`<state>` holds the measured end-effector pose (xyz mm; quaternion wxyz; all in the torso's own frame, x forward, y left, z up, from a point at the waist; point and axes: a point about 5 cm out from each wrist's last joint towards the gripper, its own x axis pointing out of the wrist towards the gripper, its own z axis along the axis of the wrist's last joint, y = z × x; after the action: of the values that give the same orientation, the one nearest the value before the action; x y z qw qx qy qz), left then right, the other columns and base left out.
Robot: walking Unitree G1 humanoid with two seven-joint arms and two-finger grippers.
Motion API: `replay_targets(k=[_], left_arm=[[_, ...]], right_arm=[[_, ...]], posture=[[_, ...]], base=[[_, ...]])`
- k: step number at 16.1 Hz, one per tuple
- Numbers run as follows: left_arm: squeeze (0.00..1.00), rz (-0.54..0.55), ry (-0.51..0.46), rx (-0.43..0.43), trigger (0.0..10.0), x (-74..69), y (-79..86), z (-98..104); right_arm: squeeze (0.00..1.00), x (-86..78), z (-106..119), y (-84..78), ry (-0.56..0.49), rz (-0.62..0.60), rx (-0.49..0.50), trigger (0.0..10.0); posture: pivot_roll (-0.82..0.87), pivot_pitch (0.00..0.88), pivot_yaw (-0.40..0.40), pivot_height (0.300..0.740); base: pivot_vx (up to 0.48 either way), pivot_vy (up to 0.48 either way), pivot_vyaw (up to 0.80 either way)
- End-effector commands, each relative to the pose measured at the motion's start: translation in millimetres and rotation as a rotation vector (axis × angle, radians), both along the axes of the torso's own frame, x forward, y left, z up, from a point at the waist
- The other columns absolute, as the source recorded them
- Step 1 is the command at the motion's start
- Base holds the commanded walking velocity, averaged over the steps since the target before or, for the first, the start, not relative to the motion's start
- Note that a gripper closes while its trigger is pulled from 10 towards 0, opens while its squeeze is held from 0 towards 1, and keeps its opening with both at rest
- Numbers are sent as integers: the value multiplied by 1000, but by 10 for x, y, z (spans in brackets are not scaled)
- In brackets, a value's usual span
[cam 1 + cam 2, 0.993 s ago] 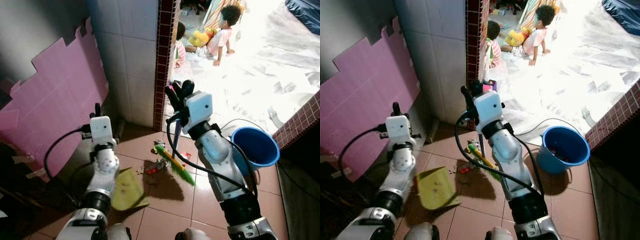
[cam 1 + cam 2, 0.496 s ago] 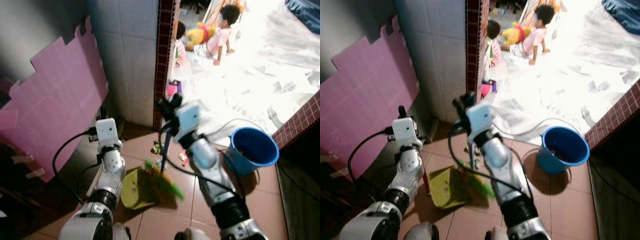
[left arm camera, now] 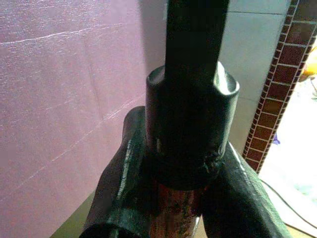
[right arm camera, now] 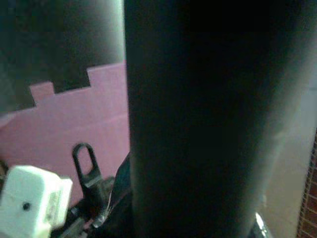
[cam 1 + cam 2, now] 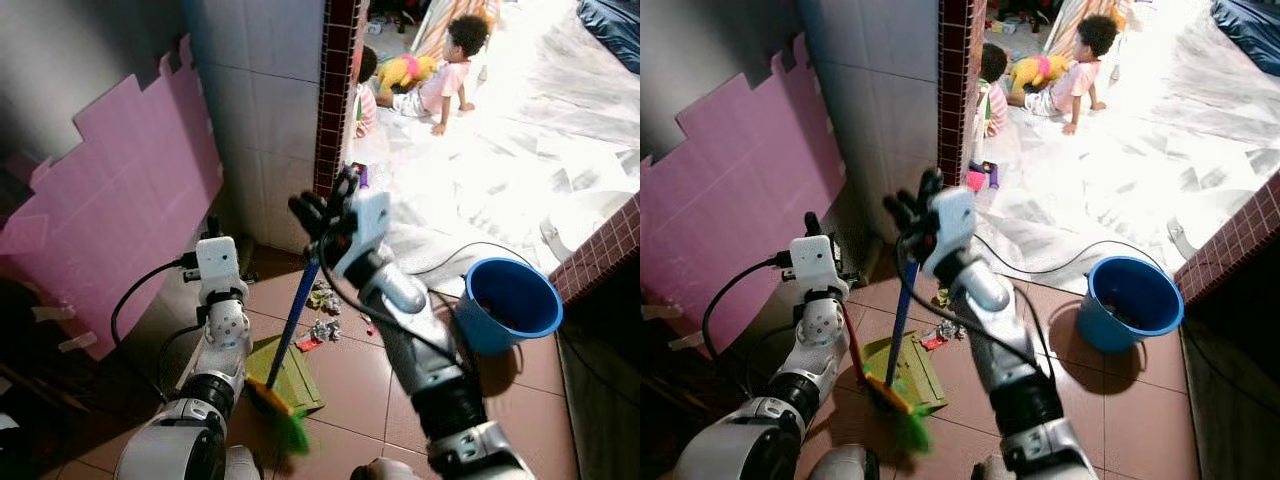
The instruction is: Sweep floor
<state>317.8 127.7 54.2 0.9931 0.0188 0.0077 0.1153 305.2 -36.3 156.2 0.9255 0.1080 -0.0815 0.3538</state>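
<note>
My right gripper (image 5: 325,212) is shut on a broom's blue handle (image 5: 296,322), held at chest height before the brick pillar. The handle slants down to the left, and the green and yellow bristles (image 5: 286,423) lie by the front edge of the yellow-green dustpan (image 5: 298,374). My left gripper (image 5: 813,226) is shut on the dustpan's red upright handle (image 5: 853,350); the left wrist view shows its black-capped top (image 3: 190,124) squeezed between the fingers (image 3: 119,198). Scraps of litter (image 5: 323,329) and a red shred (image 5: 308,343) lie on the tiles just beyond the pan.
A blue bucket (image 5: 508,302) stands on the right with a cable (image 5: 455,250) running to it. A pink foam board (image 5: 110,190) leans on the left wall, beside the tiled wall and brick pillar (image 5: 335,90). Two children (image 5: 440,70) sit on the bright floor beyond.
My right arm has swung the broom left, so its bristles moved from right of the litter to the dustpan. The dustpan slid right toward the litter. The camera has shifted slightly.
</note>
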Motion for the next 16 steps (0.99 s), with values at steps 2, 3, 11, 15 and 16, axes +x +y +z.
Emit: replay_targets(k=[2,3,11,15,16], left_arm=[[0,-51,13,-11,10000,9,-90,-10],[0,-62,17,-11,10000,10,-95,-14],[0,-121,25,10,10000,4,-119,-27],[0,-173,36,1,10000,-9,-136,-48],[0,-231,42,-39,10000,-24,-178,-60]], right_arm=[[0,13,465,-17,-150,46,87,10000],[0,19,607,-50,-225,44,68,10000],[0,220,757,-424,-436,-245,-89,10000],[0,255,403,-506,-399,-312,-187,10000],[0,254,228,-521,-353,-329,-217,10000]], posture=[[-47,0,8,740],[-46,0,9,740],[-41,0,14,740],[-38,0,20,740],[-38,0,20,740]], base=[[0,0,0],[0,0,0],[0,0,0],[0,0,0],[0,0,0]])
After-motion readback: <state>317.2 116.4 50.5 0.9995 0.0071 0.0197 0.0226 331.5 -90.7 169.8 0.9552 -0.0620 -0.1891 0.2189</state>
